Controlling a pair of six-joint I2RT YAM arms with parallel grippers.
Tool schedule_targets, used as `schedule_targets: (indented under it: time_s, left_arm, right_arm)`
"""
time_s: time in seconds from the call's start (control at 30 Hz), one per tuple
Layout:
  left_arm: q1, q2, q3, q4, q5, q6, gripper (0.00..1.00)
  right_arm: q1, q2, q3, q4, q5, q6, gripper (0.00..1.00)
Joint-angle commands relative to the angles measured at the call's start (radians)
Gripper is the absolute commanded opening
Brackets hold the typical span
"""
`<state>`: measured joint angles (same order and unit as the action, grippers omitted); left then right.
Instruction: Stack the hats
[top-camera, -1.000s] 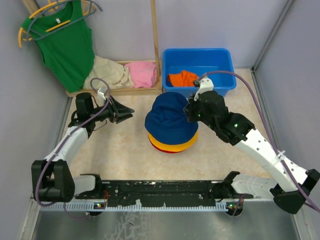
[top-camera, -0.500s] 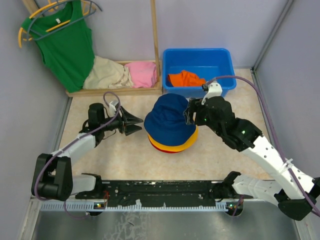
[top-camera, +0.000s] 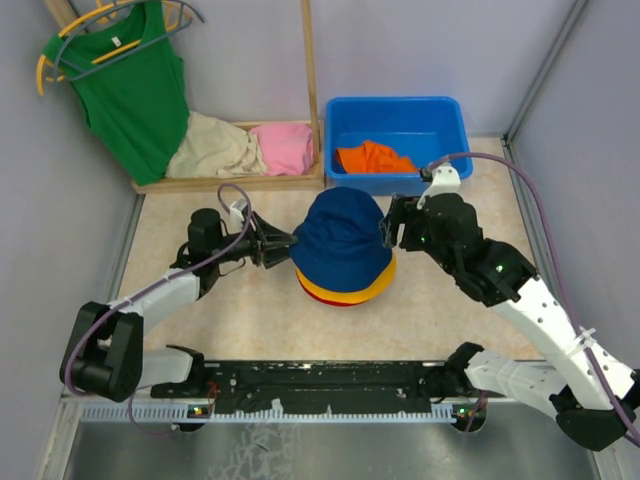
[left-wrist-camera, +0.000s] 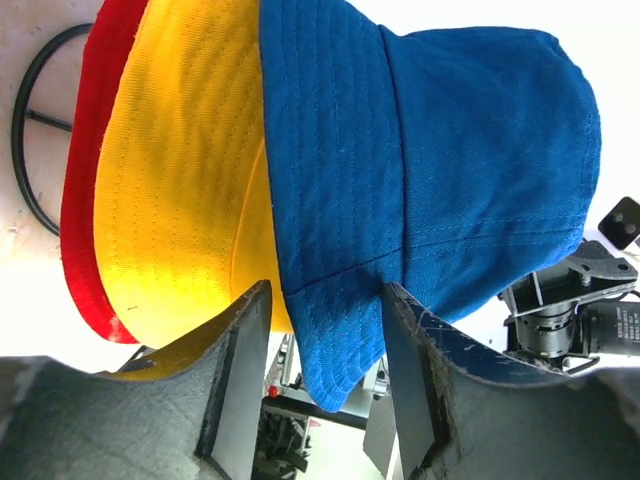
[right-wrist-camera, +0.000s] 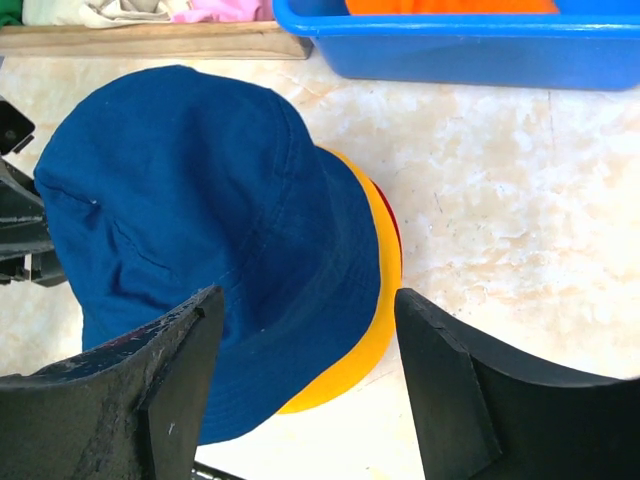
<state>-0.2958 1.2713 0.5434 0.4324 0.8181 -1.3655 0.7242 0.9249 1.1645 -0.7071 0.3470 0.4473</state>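
Three hats form a stack mid-table: a red one (top-camera: 340, 301) at the bottom, a yellow-orange one (top-camera: 386, 280) over it, and a navy blue one (top-camera: 340, 240) on top. A bright orange hat (top-camera: 370, 158) lies in the blue bin (top-camera: 455, 130). My left gripper (top-camera: 283, 243) is at the stack's left side, open, with the blue hat's (left-wrist-camera: 450, 150) brim edge hanging loose between its fingers (left-wrist-camera: 327, 300). Beside that brim show the yellow hat (left-wrist-camera: 190, 180) and the red hat (left-wrist-camera: 85, 200). My right gripper (top-camera: 390, 228) is open at the stack's right, its fingers (right-wrist-camera: 310, 300) above the blue hat (right-wrist-camera: 200, 200) and the yellow brim (right-wrist-camera: 385, 290).
A green tank top (top-camera: 130, 85) hangs on a hanger at the back left. Beige (top-camera: 215, 145) and pink (top-camera: 283, 147) folded clothes lie on a wooden frame's base (top-camera: 240, 183) behind the stack. Grey walls close in on both sides.
My right gripper has opened, let go of the blue hat and drawn slightly to the right. My left gripper has moved right to the blue hat's left brim.
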Motion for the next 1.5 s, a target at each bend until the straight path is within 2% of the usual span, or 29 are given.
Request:
schedule_targets:
  time_s: [0.0,0.07,0.2,0.33,0.57,0.73,0.83,1.17,1.27,1.33,1.37,1.4,1.47]
  left_arm:
    - [-0.037,0.015,-0.013,0.064,-0.053,-0.028,0.49]
    - [-0.045,0.020,-0.014,0.071,-0.070,-0.035,0.42]
    - [-0.049,0.028,-0.016,0.066,-0.090,-0.030,0.20]
    - [-0.049,0.038,-0.003,0.048,-0.089,0.032,0.08]
    - [-0.046,0.115,0.009,0.091,-0.020,0.115,0.05]
    - [-0.046,0.154,0.048,0.057,0.015,0.180,0.04]
    - [-0.046,0.154,0.056,0.047,0.017,0.187,0.04]
    - [-0.046,0.158,0.083,0.025,0.010,0.194,0.04]
    - [-0.046,0.167,0.085,0.026,0.012,0.193,0.04]
    - [-0.046,0.173,0.086,0.026,0.009,0.195,0.04]
    - [-0.046,0.176,0.084,0.027,0.010,0.196,0.04]
    - [-0.046,0.180,0.083,0.030,0.010,0.197,0.04]
    - [-0.045,0.187,0.080,0.031,0.015,0.203,0.03]
  right_arm:
    - [-0.034,-0.040,-0.017,0.011,0.007,0.015,0.70]
    - [-0.067,-0.049,-0.041,0.013,-0.038,0.039,0.70]
    - [-0.161,-0.068,-0.103,0.039,-0.192,0.090,0.72]
    - [-0.306,-0.107,-0.191,0.116,-0.402,0.161,0.74]
    - [-0.635,-0.140,-0.394,0.339,-0.896,0.343,0.74]
    - [-0.675,-0.137,-0.541,0.561,-1.074,0.532,0.65]
    - [-0.675,-0.126,-0.608,0.676,-1.132,0.620,0.62]
    - [-0.674,-0.070,-0.733,0.869,-1.171,0.721,0.58]
    - [-0.674,-0.047,-0.735,0.884,-1.163,0.718,0.49]
    - [-0.675,-0.029,-0.736,0.889,-1.152,0.712,0.32]
    - [-0.676,-0.020,-0.737,0.894,-1.148,0.707,0.15]
    - [-0.675,-0.011,-0.738,0.889,-1.141,0.698,0.03]
    - [-0.678,0.006,-0.739,0.875,-1.124,0.674,0.00]
